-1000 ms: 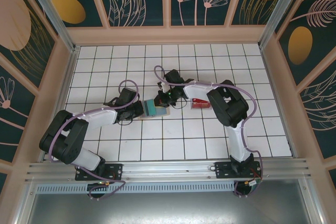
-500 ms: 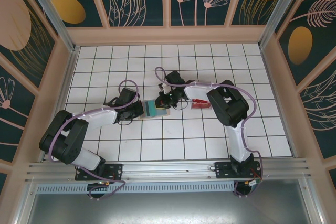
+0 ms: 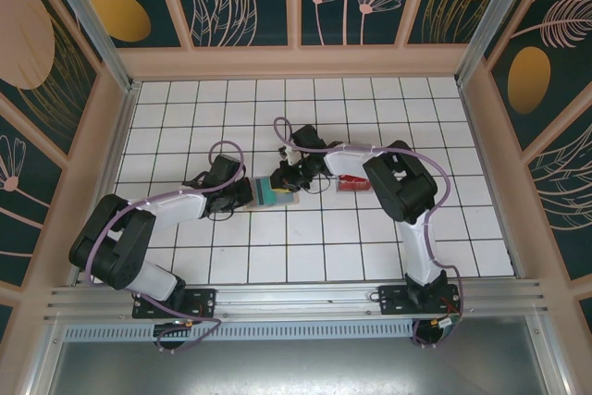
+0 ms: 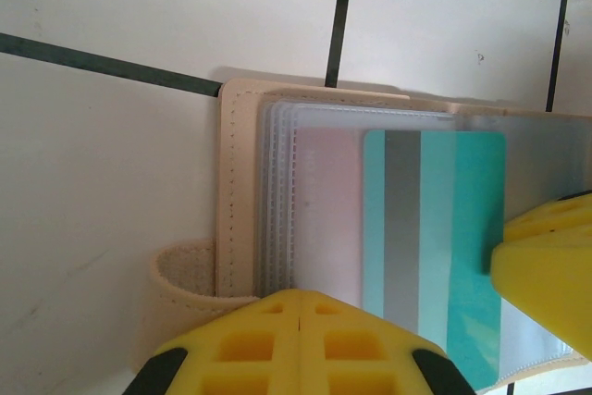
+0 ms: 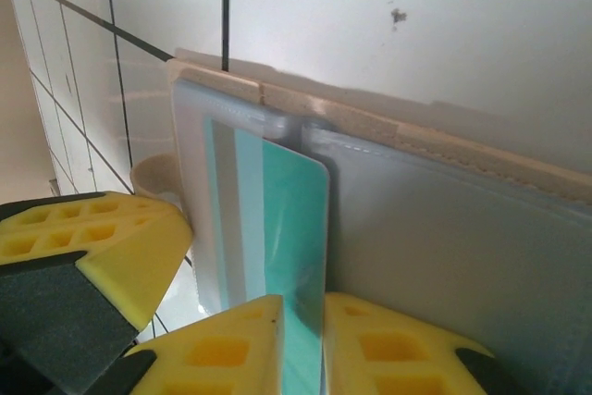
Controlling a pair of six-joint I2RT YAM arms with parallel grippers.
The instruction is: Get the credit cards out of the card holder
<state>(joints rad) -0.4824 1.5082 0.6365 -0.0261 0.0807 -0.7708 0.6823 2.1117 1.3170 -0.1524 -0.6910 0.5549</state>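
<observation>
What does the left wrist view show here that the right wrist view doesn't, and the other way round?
Left wrist: a pale pink card inside the stacked clear sleeves, and the left gripper with its fingers pressed together at the card holder's edge.
Right wrist: the right gripper closed on the teal card, which stands between its fingers.
Both: the tan holder, its loop, the striped teal card, both grippers and the white tiles.
</observation>
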